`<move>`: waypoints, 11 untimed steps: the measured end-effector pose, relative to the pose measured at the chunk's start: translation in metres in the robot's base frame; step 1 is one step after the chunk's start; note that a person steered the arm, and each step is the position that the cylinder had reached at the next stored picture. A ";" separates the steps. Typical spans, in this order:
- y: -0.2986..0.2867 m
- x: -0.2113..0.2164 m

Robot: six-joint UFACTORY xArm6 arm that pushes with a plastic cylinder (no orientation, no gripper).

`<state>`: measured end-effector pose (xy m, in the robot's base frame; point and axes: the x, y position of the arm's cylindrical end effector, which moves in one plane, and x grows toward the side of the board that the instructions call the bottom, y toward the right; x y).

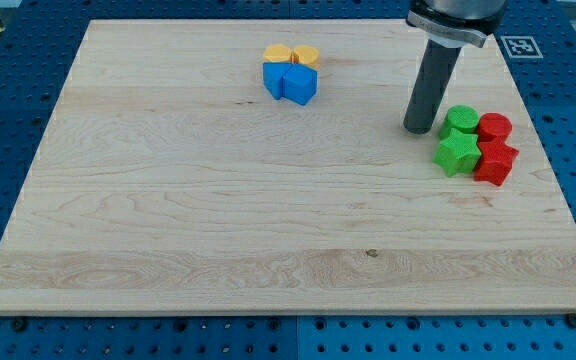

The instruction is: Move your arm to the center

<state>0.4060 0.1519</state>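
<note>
Bare light wooden table (pixel 268 250) nearest camera | my tip (pixel 419 130), a plain rod end effector holding nothing, sits just left of green blocks (pixel 457 140) and red blocks (pixel 494 148) | table centre lies toward view's lower left, past no blocks

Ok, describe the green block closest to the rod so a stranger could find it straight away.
Look at the wooden board's right side, where four blocks cluster beside my tip. The rounded green block sits at the cluster's top left, nearest my tip; the other green block below looks star-shaped.
</note>
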 end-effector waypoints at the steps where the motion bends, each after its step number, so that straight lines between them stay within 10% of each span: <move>1: -0.019 0.010; 11: -0.157 -0.035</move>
